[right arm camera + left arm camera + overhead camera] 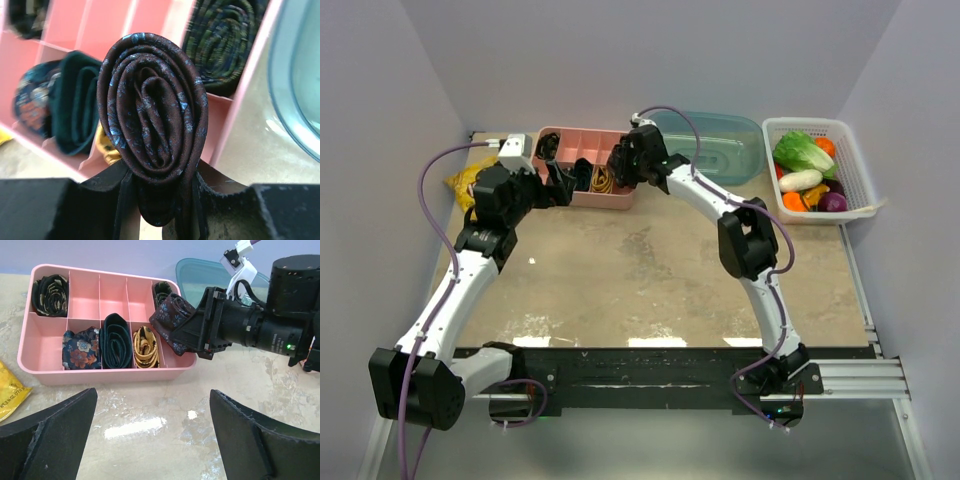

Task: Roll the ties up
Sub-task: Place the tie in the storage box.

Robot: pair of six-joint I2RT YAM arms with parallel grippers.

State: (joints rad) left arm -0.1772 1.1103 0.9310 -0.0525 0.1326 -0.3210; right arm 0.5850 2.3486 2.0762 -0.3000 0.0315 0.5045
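The mottled beige table (650, 270) carries a pink divided tray (100, 376) just ahead of the left fingers (50, 440) and a yellow packet (10, 395) to their left. Right of the right fingers (195, 327) sit a teal tub (720, 150) and a white basket (860, 175).

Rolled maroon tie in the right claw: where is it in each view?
Top external: upper centre, at the right claw over the right end of the pink tray; hard to separate from the claw.
Left wrist: rolled tie right of centre, over the tray's right end.
Right wrist: dead centre, coil end facing the camera.
Shared landmark: the pink tray.
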